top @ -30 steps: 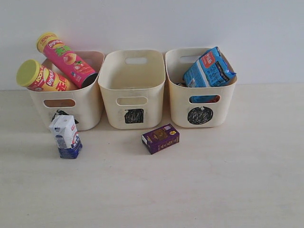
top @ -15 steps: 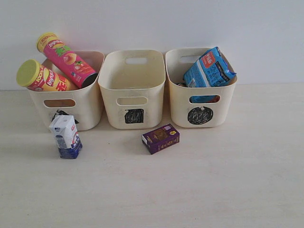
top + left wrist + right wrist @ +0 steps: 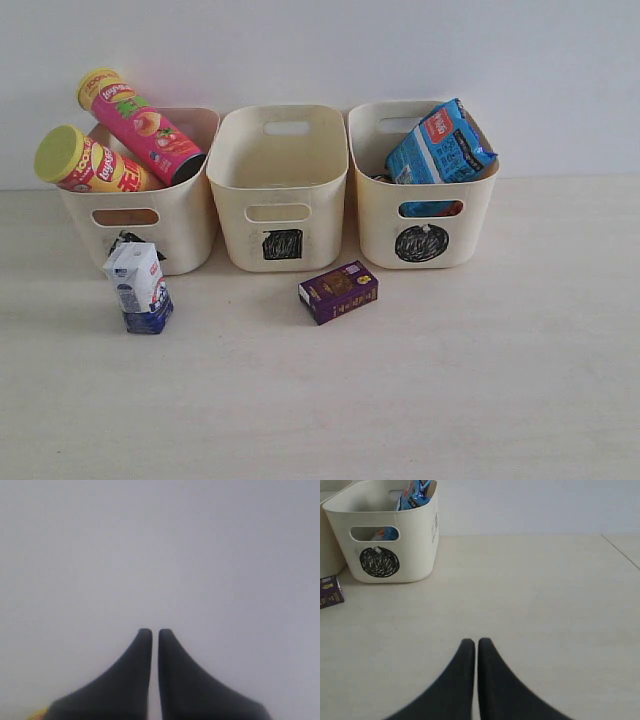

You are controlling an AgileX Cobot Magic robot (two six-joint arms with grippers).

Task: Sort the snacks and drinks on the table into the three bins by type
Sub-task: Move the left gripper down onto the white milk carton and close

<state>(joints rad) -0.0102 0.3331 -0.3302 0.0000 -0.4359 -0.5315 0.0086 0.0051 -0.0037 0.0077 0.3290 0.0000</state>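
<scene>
Three cream bins stand in a row at the back. The left bin [image 3: 190, 225] holds a pink chip tube [image 3: 140, 123] and a yellow-red chip tube [image 3: 88, 165]. The middle bin [image 3: 283, 190], marked with a black square, looks empty. In the right bin [image 3: 425, 225], marked with a circle, lies a blue noodle packet [image 3: 440, 145]; an orange bit shows through its handle hole. A white carton [image 3: 138, 287] stands before the left bin. A purple carton [image 3: 338, 291] lies before the middle bin. Neither arm shows in the exterior view. My left gripper [image 3: 151, 632] is shut, facing a blank wall. My right gripper [image 3: 473, 642] is shut, empty, above the table.
The pale wooden table [image 3: 450, 380] stretches in front of the bins, with a white wall behind. In the right wrist view the circle bin [image 3: 415, 540] and an end of the purple carton [image 3: 330, 591] lie far from the fingers.
</scene>
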